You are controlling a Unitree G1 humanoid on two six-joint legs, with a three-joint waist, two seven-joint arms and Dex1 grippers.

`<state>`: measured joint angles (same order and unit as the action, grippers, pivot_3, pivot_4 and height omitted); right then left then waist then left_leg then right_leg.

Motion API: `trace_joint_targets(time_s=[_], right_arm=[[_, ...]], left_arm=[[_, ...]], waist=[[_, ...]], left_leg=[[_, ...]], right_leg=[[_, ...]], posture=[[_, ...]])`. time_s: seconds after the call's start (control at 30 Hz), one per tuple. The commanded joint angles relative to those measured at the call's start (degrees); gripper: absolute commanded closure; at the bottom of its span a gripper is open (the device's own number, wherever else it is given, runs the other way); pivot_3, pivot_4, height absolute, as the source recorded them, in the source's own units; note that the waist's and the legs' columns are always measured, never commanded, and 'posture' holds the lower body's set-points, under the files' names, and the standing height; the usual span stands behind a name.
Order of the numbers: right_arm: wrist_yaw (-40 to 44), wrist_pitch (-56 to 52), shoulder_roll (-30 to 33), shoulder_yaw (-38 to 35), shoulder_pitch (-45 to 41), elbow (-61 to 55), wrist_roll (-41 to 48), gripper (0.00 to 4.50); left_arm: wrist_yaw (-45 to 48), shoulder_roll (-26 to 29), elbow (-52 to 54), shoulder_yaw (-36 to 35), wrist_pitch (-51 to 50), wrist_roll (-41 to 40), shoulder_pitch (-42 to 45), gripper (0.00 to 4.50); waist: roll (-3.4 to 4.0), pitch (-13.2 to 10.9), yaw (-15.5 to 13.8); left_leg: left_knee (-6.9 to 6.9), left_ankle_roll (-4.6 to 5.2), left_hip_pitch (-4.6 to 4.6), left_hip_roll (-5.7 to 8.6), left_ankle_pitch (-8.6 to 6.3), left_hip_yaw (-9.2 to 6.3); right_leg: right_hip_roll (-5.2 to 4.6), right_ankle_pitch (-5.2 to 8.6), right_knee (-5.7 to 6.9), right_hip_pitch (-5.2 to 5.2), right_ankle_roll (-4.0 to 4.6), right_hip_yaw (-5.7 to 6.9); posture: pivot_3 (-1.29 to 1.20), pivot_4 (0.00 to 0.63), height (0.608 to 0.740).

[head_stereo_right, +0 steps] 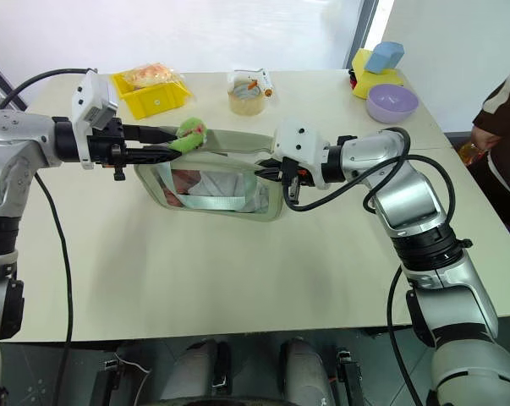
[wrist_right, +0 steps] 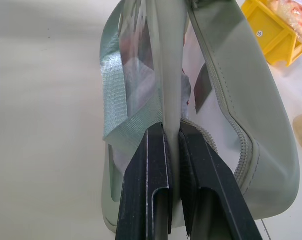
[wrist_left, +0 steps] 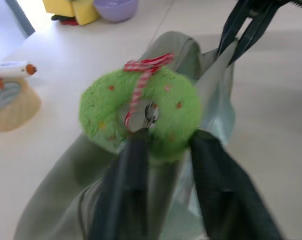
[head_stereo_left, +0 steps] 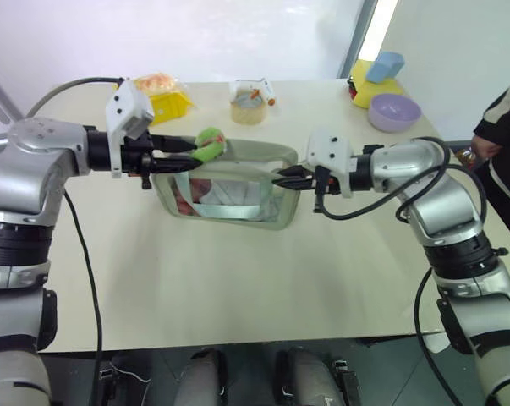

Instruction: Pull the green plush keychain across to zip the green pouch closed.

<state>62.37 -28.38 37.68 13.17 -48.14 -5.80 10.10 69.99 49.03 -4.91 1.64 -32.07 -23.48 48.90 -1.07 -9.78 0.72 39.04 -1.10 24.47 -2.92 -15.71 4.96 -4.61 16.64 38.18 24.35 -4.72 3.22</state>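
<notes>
Left eye view: left gripper (head_stereo_left: pixel 189 152) straddles green plush keychain (head_stereo_left: pixel 209 145), grip unclear; right gripper (head_stereo_left: pixel 282 179) pinches green pouch (head_stereo_left: pixel 238 203) far end; zip axis runs between them.

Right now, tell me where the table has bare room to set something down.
Free: the wide near strip of the table, between the pouch and the front edge. Crowded: the far edge, with the yellow bin, tape roll and purple bowl.
</notes>
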Motion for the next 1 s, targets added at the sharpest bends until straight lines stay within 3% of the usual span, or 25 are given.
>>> trace_joint_targets(time_s=[0.03,0.1,0.13,0.27,0.37,0.47,0.67,0.77,1.0], right_arm=[[-0.15,-0.13,-0.14,-0.46,-0.94,-1.07,0.16,4.5],[-0.13,0.06,-0.2,-0.42,-0.93,-0.81,0.14,4.5],[-0.11,0.29,-0.27,-0.38,-0.99,-0.49,0.06,4.5],[-0.09,0.9,-0.65,-0.4,-1.29,0.34,-0.08,4.5],[-0.08,1.14,-0.95,-0.38,-1.48,0.67,-0.07,4.5],[0.16,1.31,-1.42,-0.12,-1.72,0.97,0.01,4.5],[0.69,1.62,-1.72,0.18,-2.16,1.49,-0.31,4.5],[0.7,1.55,-1.91,0.17,-2.23,1.52,-0.36,4.5],[0.42,1.22,-2.0,-0.19,-2.29,1.53,-0.27,4.5]], left_arm=[[0.39,0.39,0.81,-1.17,-0.27,-0.52,2.12,1.15],[0.81,1.45,1.32,-1.8,-1.26,-0.85,2.5,0.12],[1.4,2.6,1.48,-2.37,-2.45,-1.35,2.81,0.05],[5.06,9.53,1.57,-5.02,-4.75,-2.43,0.11,0.05],[4.85,11.48,0.79,-5.72,-3.19,-1.55,-3.93,0.05],[1.67,9.02,-0.75,-5.81,0.13,0.24,-8.78,0.05],[-1.03,5.49,-2.95,-4.77,2.24,2.19,-9.4,0.05],[-0.98,5.21,-4.76,-4.89,3.19,2.43,-9.0,0.79],[0.28,5.35,-4.79,-4.59,3.15,2.02,-8.75,4.3]], waist=[[0.0,0.0,-0.01],[0.0,0.0,0.06],[0.0,0.0,0.09],[0.01,0.0,0.37],[0.04,0.01,0.19],[0.04,0.03,-0.15],[-0.04,0.01,0.06],[-0.04,0.02,0.09],[-0.04,0.02,0.02]], left_leg=[[-0.01,0.0,0.0,0.0,0.0,0.0],[-0.01,0.0,0.0,0.0,0.0,-0.01],[-0.01,0.0,0.0,0.0,0.0,-0.01],[-0.04,0.0,0.0,-0.01,0.0,-0.05],[-0.05,0.0,-0.03,-0.01,0.0,-0.05],[-0.01,0.0,-0.05,-0.01,0.0,-0.04],[-0.01,0.0,0.02,0.0,0.0,-0.04],[-0.02,0.0,-0.01,0.0,0.0,-0.03],[-0.02,0.0,0.0,0.0,0.0,0.0]], right_leg=[[0.0,0.0,0.0,0.0,0.0,0.0],[0.01,0.0,0.0,0.0,0.0,0.01],[0.01,0.0,0.0,0.0,0.0,0.01],[0.02,0.0,0.0,0.01,0.0,0.0],[0.01,0.0,0.0,0.02,0.0,0.0],[-0.01,0.0,0.0,-0.06,0.0,0.0],[0.0,0.0,0.0,-0.03,0.0,0.01],[0.01,0.0,0.01,-0.02,0.0,0.01],[0.0,0.0,0.0,-0.02,0.0,0.01]], posture=[[0.0,0.15,0.739],[0.0,0.15,0.739],[0.0,0.15,0.739],[0.0,0.15,0.739],[0.0,0.15,0.739],[0.0,0.15,0.739],[0.0,0.15,0.739],[0.0,0.15,0.739],[0.0,0.15,0.739]])
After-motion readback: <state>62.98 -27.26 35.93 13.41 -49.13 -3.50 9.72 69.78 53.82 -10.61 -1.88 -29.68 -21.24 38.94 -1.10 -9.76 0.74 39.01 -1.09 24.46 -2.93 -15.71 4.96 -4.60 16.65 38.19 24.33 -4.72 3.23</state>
